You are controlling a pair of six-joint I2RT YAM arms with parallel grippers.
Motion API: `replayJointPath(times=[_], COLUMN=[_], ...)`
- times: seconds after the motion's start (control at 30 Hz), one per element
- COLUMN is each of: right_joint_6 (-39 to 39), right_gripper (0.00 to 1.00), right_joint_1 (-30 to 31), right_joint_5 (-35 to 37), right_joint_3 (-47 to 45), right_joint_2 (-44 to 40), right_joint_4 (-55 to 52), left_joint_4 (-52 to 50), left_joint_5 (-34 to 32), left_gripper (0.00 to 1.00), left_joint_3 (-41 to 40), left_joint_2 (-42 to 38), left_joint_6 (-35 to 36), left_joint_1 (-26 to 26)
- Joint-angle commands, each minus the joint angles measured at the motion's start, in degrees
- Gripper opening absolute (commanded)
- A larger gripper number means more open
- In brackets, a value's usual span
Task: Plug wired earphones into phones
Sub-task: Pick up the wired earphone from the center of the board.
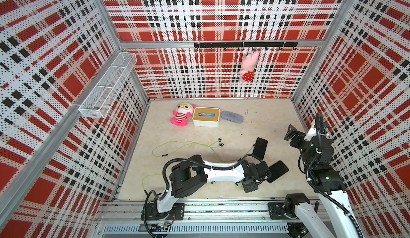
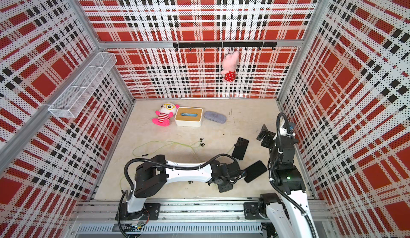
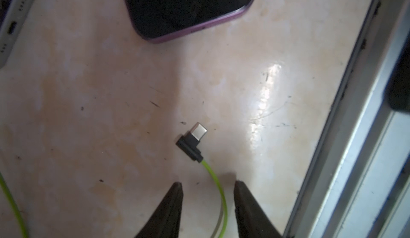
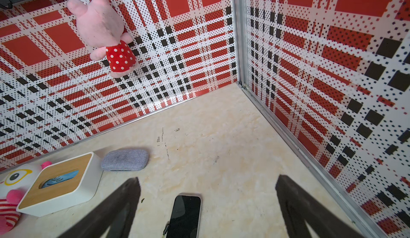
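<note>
The left hand [image 3: 207, 184] hangs low over the beige surface [image 1: 261, 123], on the robot's side of the white box [image 1: 205, 117] and further toward the right wall than it. Its two dark fingertips [image 3: 175, 194] stand apart, released. The yellow-green cable [image 3: 218, 192] of one earphone set runs through the gap between them, and neither tip pinches it. Just ahead of the fingertips the cable ends in a black right-angle plug [image 3: 190, 144], whose bare metal tip lies flat on the surface, apart from the purple-edged phone [image 3: 188, 10] beyond it. The white-edged phone [image 4: 186, 214] lies face up between that phone and the white box; something small and greenish sits at its left long side, too blurred to make out. A looped cable [image 1: 190, 142] with black earbuds [image 1: 220, 141] is spread on the surface directly on the robot's side of the white box. The right hand [image 4: 207, 178] is raised by the right wall, well away from the white box, its fingers spread wide and grasping nothing, with the white-edged phone below them.
</note>
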Motion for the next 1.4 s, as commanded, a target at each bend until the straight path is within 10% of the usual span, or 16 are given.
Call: replayJointPath(times=[0.0, 0.9, 1.37], right_joint_6=[0.1, 0.8, 3.9], right_gripper=[1.0, 1.0, 1.0], right_joint_1=[0.0, -0.1, -0.1], right_joint_5=[-0.8, -0.4, -18.3], right_joint_3=[-1.0, -1.7, -3.3], right_joint_2=[-0.7, -0.9, -0.2], right_joint_4=[-0.1, -1.1, -0.1], left_joint_4=[-1.2, -3.5, 16.0], left_joint_5=[0.4, -11.1, -16.0], left_gripper=[0.42, 0.11, 0.0], left_joint_3=[0.2, -1.4, -13.8], left_joint_2=[0.3, 4.5, -17.5], left_joint_6=[-2.0, -6.4, -12.7], left_joint_1=[-0.6, -3.1, 5.5])
